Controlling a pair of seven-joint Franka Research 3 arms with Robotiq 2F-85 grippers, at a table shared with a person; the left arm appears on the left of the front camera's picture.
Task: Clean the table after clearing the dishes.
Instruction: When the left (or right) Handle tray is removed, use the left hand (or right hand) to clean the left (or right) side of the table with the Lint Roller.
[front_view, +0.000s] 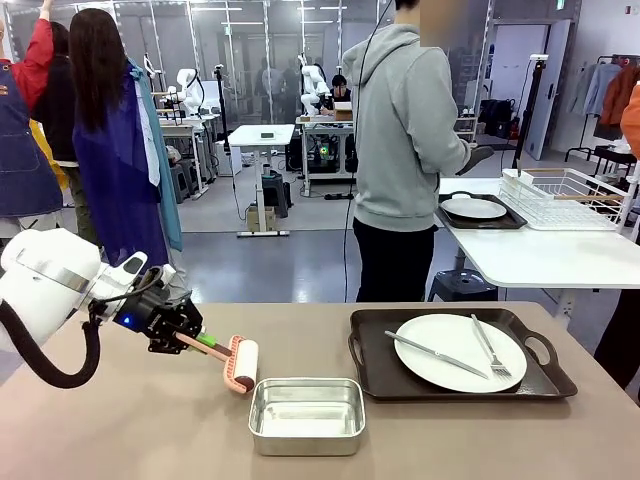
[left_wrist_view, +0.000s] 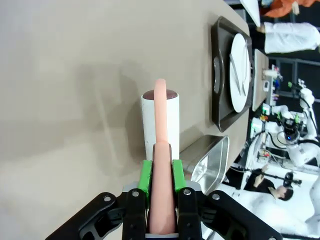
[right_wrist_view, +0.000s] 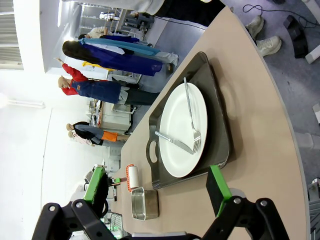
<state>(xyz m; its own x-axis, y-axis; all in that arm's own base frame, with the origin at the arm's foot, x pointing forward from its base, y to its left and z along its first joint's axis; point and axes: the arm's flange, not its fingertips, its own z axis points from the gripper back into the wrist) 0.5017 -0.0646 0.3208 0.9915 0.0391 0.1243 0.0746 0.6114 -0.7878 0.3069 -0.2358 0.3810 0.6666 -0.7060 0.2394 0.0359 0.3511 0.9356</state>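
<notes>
Grips pink-handled white roller (left_wrist_view: 170, 125) in closed left pincer (left_wrist_view: 162, 172); holds right pincer (right_wrist_view: 155, 185) agape, empty. Right of left pincer: dark brown tray (front_view: 372, 372), round white plate (front_view: 445, 340), uncleared.

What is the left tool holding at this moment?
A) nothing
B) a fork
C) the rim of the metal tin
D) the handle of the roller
D: the left tool is shut on the pink handle of the roller, close to the metal tin.

Taupe table (front_view: 120, 430): dark tray (front_view: 372, 378) right side w/ plate (front_view: 445, 340), knife (front_view: 435, 354), fork (front_view: 488, 352). 2nd plate (front_view: 473, 208) on white table (front_view: 540, 258), cutlery unclear.
</notes>
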